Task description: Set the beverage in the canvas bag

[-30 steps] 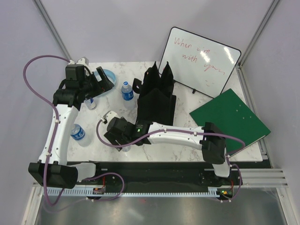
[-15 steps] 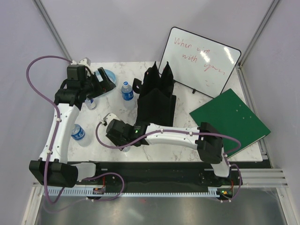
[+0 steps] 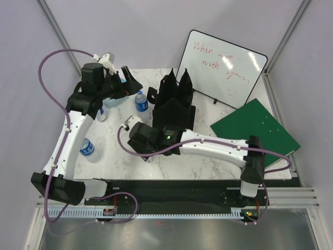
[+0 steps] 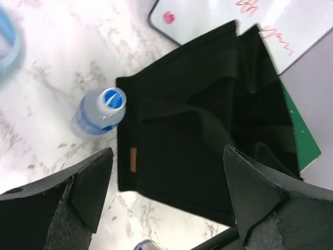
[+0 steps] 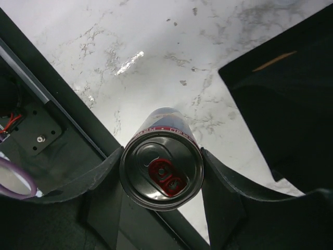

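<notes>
Marble tabletop (image 3: 197, 167) between pale walls (image 3: 130, 31): left pincer (image 4: 167, 151) gapes, right pincer (image 5: 162, 174) clamps the beverage can (image 5: 161, 164).

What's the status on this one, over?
Open left gripper hovering by canvas bag. Can in shut right gripper, outside the bag. Nearest water bottle stands beside bag, not blocking.

site: robotics lab cell | cues: bare partition walls (image 3: 130, 31), marbled desk (image 3: 203, 171), scribbled whiteboard (image 3: 223, 65), aluminium mounting rail (image 3: 296, 195), cabled robot arms (image 3: 208, 148)
</notes>
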